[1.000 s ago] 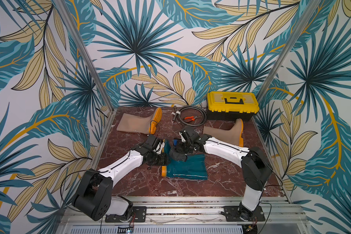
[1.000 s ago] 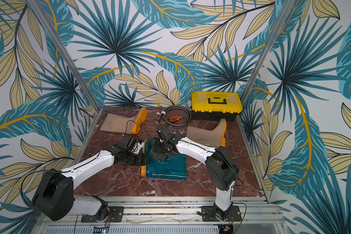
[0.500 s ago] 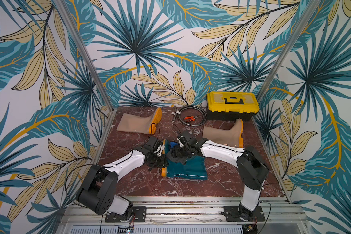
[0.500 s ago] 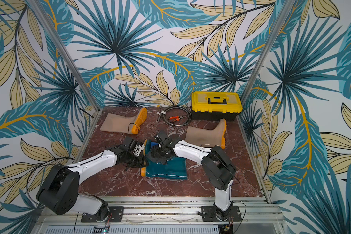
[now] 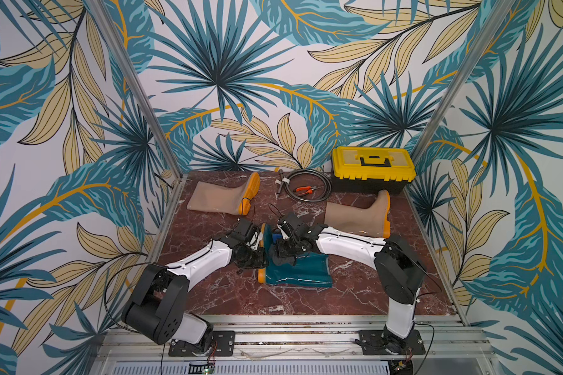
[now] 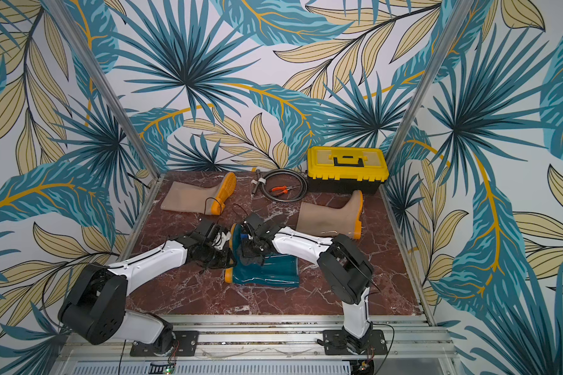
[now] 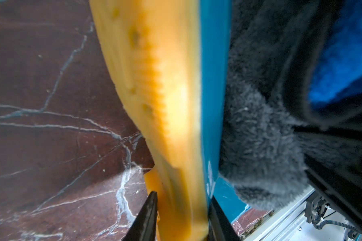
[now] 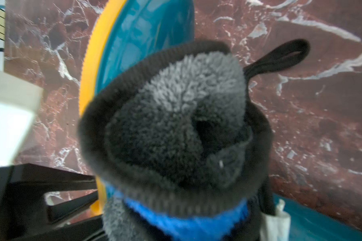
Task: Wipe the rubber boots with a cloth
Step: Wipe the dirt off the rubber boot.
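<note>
A dark teal rubber boot (image 5: 301, 271) (image 6: 270, 272) lies on its side mid-table, its orange sole (image 7: 155, 83) turned toward the left arm. My left gripper (image 7: 182, 200) (image 5: 257, 256) is shut on that sole's edge, one finger on each side. A dark charcoal cloth (image 8: 176, 125) (image 5: 283, 259) is bunched in my right gripper (image 5: 281, 250), which is shut on it over the boot's foot; the cloth hides the fingers. It presses against the teal upper (image 7: 211, 104) beside the sole. Two beige boots (image 5: 220, 198) (image 5: 355, 217) lie at the back left and back right.
A yellow and black toolbox (image 5: 372, 168) stands at the back right. Beside it lies a coiled cable (image 5: 325, 191) with orange pliers (image 5: 303, 190). The marble table (image 5: 241, 295) has an aluminium rail along its front edge.
The left jaws have narrowed onto the teal boot's sole. The right gripper with the cloth has shifted slightly along the boot's foot toward the sole.
</note>
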